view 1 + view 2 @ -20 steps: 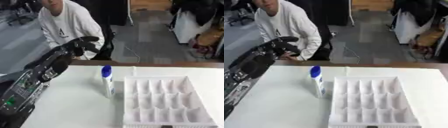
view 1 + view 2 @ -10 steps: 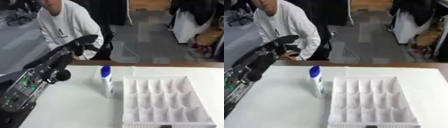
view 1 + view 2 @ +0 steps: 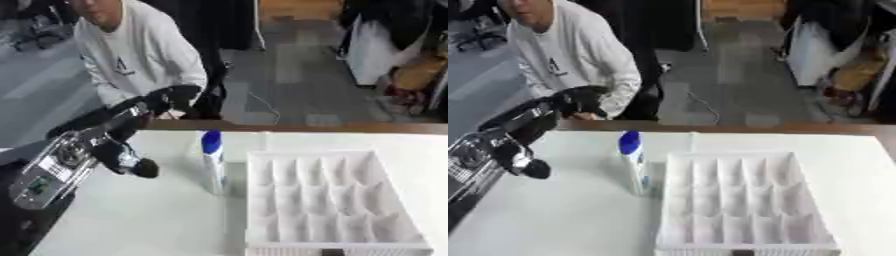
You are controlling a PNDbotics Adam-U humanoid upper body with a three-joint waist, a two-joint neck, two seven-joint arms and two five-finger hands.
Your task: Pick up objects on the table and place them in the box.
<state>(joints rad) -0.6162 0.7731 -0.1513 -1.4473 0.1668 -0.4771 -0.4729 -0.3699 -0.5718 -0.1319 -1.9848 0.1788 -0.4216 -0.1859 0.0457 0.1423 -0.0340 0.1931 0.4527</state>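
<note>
A white bottle with a blue cap (image 3: 213,162) stands upright on the white table, just left of the white divided box (image 3: 328,200). My left arm reaches in from the lower left, and its black left hand (image 3: 173,96) hovers above the table's far edge, up and to the left of the bottle and apart from it. Its fingers are open and hold nothing. The box's compartments show nothing inside. My right hand is out of sight.
A person in a white top sits beyond the table's far edge, behind my left hand. The white table (image 3: 149,220) spreads left and in front of the bottle. Chairs and clutter stand on the grey floor beyond.
My left hand has swung right and a little toward the bottle along the far edge. The bottle and box have stayed put.
</note>
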